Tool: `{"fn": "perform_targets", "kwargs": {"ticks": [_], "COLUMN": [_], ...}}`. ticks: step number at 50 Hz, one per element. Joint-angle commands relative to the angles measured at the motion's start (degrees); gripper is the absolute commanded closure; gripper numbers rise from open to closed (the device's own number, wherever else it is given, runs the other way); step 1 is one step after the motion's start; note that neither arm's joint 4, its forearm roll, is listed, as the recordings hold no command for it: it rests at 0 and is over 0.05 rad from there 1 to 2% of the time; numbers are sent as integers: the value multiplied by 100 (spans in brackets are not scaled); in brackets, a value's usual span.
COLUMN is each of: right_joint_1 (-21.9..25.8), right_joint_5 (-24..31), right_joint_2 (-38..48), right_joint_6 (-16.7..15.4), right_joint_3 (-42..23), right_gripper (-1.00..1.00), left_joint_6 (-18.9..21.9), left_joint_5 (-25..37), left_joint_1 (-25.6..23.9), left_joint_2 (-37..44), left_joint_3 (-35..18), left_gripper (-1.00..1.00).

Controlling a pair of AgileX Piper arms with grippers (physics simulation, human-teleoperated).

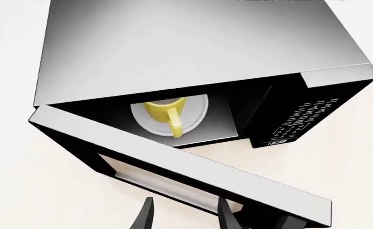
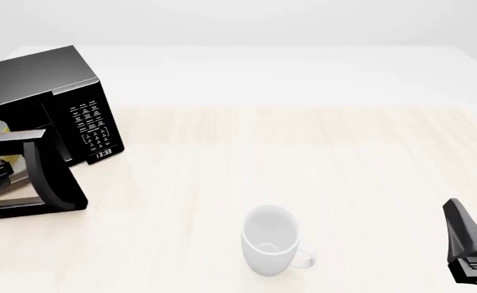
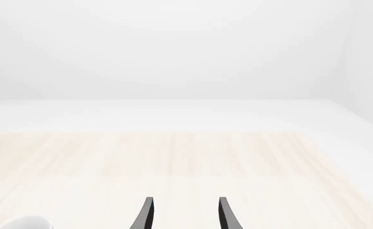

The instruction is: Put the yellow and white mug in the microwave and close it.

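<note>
The yellow and white mug [image 1: 165, 111] stands upright on the round white turntable inside the microwave [image 1: 173, 52], handle toward the opening. The black microwave [image 2: 35, 79] sits at the table's far left. Its door [image 1: 186, 167] hangs partly open, and in the front view the door [image 2: 47, 180] swings out toward the table's front. My left gripper [image 1: 186, 215] is open and empty, close to the door's outer face near its window. Low at the front right, my right gripper [image 3: 186, 214] is open over bare table, also seen as the right gripper [image 2: 470, 253].
An all-white mug [image 2: 269, 242] stands upright at the front centre, handle to the right; its rim [image 3: 27, 223] shows in the right wrist view. The keypad and clock display [image 2: 91, 128] face right of the door opening.
</note>
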Motion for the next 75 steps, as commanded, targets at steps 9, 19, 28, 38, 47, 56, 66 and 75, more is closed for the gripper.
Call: {"fn": "perform_targets", "kwargs": {"ticks": [9,19,28,38,47,56,66,75], "right_joint_1": [-1,-1,0,1,0,0,0,0], "right_joint_5": [0,0,0,0,0,0,0,0], "right_joint_2": [1,0,0,0,0,0,1,-1], "right_joint_6": [0,1,0,0,-1,0,0,0], "right_joint_3": [0,0,0,0,0,0,0,0], "right_gripper": [-100,-100,-100,-100,-100,-100,-100,-100], "left_joint_6": [-75,-130,-146,-169,-196,-219,-265,-304], "left_joint_5": [-194,-271,-353,-393,-457,-520,-577,-592], "left_joint_1": [-242,-398,-496,-534,-570,-563,-588,-529], "left_joint_2": [449,677,874,1023,1190,1335,1521,1642], "left_joint_3": [-273,-428,-535,-658,-759,-865,-959,-1043], "left_gripper": [-100,-100,-100,-100,-100,-100,-100,-100]}}
